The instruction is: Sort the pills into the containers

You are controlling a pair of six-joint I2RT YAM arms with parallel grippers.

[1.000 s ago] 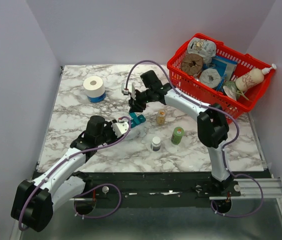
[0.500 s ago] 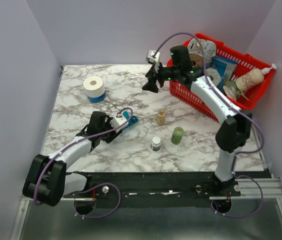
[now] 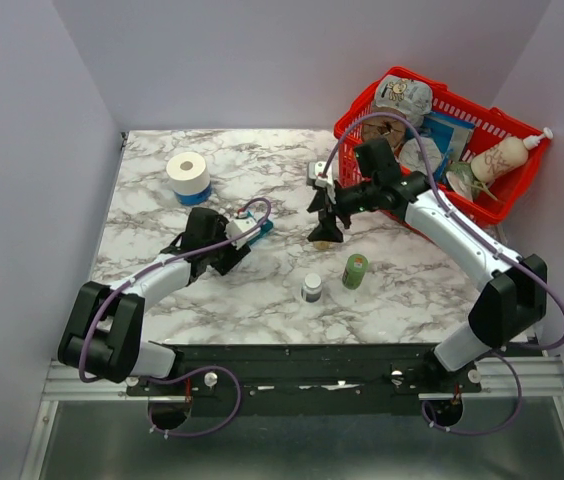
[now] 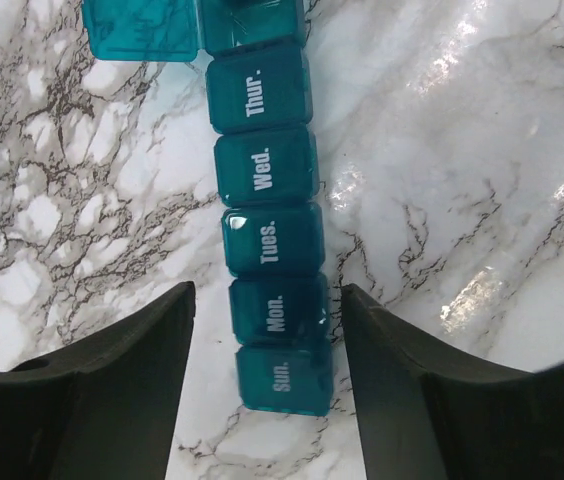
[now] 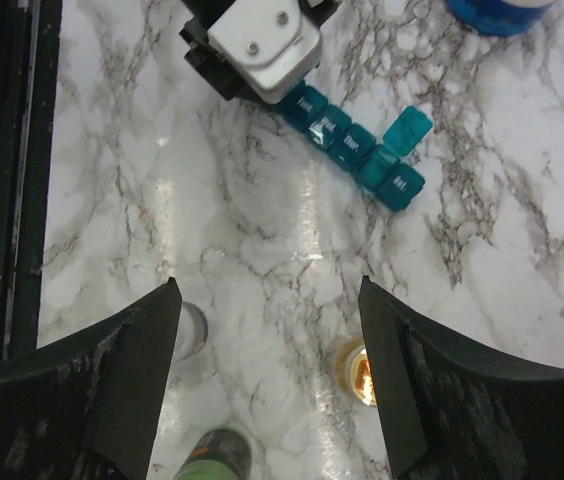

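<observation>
From above, the teal pill organiser (image 3: 260, 230) is seen lying on the marble table (image 3: 142, 225), at the tip of the left gripper (image 3: 240, 238). At the left wrist, its Sun. end is straddled by loosely parted fingers, not clamped; one lid (image 4: 142, 30) is flipped open. At the right wrist, the right gripper (image 5: 267, 290) is spread wide around nothing, above an amber bottle (image 5: 357, 370).
</observation>
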